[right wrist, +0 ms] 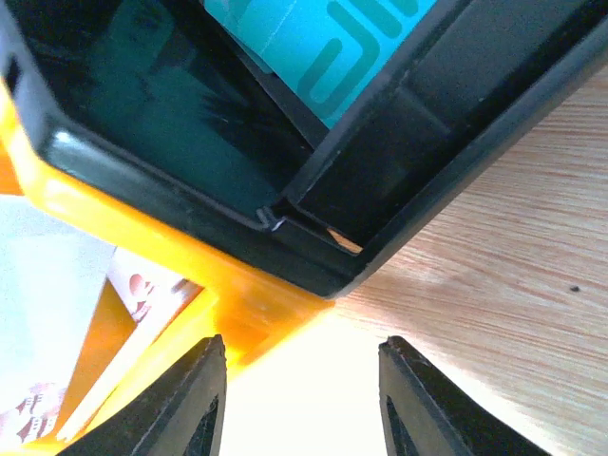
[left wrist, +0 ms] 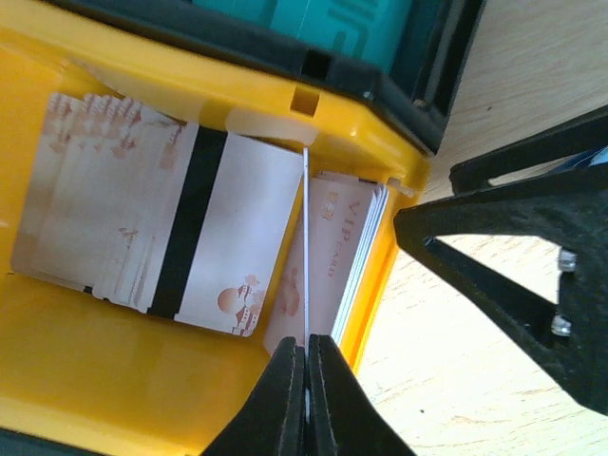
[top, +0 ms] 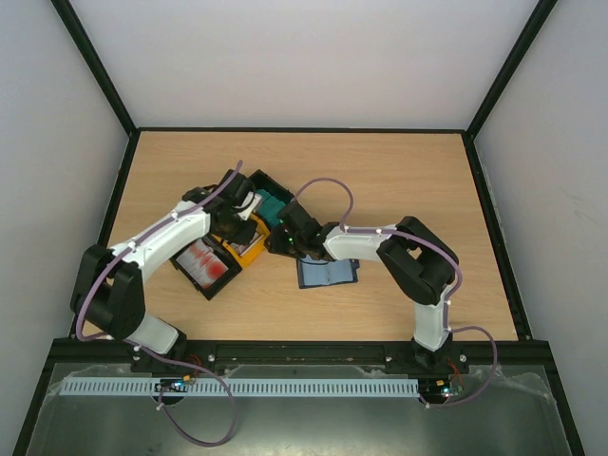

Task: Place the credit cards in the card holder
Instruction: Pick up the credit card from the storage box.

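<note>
Yellow bay [left wrist: 95, 380] holds whitish cards [left wrist: 249, 228]; left jaws clamped on 1 card [left wrist: 306, 247]; right jaws apart.

Teal credit cards [right wrist: 313, 43] partly off-frame above

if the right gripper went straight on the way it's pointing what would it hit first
Probably the yellow rim of the tray, at its corner with the black compartment, straight ahead of the open right gripper. Depth is hard to judge.

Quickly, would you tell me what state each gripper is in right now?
Left gripper: closed on a credit card, held edge-on.
Right gripper: open, holding nothing.
</note>
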Controlling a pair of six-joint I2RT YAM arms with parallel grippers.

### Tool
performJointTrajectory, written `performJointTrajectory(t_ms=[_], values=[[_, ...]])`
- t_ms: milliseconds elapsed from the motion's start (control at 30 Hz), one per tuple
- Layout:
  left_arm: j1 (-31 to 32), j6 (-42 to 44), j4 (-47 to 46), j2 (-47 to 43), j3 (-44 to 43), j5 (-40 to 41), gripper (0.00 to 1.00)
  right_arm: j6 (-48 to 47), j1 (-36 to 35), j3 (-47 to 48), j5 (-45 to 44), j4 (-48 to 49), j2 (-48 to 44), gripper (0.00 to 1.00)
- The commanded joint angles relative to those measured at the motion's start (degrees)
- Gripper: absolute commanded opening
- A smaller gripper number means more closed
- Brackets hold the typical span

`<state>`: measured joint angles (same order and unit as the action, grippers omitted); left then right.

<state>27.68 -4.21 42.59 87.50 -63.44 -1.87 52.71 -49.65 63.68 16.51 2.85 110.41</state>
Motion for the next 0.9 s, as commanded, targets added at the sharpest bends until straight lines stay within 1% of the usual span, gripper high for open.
performJointTrajectory(t_ms=[0, 167, 267, 333, 433, 500, 633, 700, 767, 800, 867], values=[[-0.2, -1.6, 1.8, -3.7, -1.5, -0.4, 0.02, -1.6, 0.2, 0.2, -1.3, -1.6, -5.2, 0.45], [-0.2, -3.3, 0.8, -6.2, 0.2, -0.3, 0.02, -2.8, 0.2, 0.3, -1.9, -3.6, -8.6, 0.46], [-0.2, -6.1, -0.8, -9.4, 0.0, 0.8, 0.02, -4.2, 0.4, 0.0, -3.7, -5.9, -11.8, 0.47], [-0.2, -9.6, -3.8, -12.0, 0.3, -0.7, 0.02, -5.6, 0.5, -0.5, -5.9, -8.1, -14.2, 0.47], [0.5, -16.1, -11.4, -16.4, 3.2, -5.2, 0.02, -8.9, 1.1, -1.4, -11.4, -13.5, -18.0, 0.48], [1.8, -21.7, -18.4, -19.2, 7.4, -8.7, 0.02, -11.0, 1.4, -2.4, -16.1, -18.4, -20.6, 0.48], [7.2, -34.7, -35.0, -21.9, 15.9, -10.6, 0.02, -13.3, 1.8, -5.4, -25.3, -28.4, -24.2, 0.49], [11.0, -39.0, -41.3, -21.3, 18.7, -9.1, 0.02, -13.0, 1.9, -7.0, -27.5, -32.2, -25.2, 0.49], [16.3, -41.1, -44.4, -19.4, 19.6, -4.9, 0.02, -12.2, 1.9, -9.1, -28.4, -34.0, -25.9, 0.49], [17.8, -43.5, -46.0, -18.5, 20.1, -1.9, 0.02, -11.2, 2.1, -10.0, -28.7, -34.4, -26.2, 0.49], [19.6, -48.1, -49.5, -16.4, 22.1, -0.7, 0.02, -9.6, 2.9, -11.9, -29.1, -34.5, -26.2, 0.49]])
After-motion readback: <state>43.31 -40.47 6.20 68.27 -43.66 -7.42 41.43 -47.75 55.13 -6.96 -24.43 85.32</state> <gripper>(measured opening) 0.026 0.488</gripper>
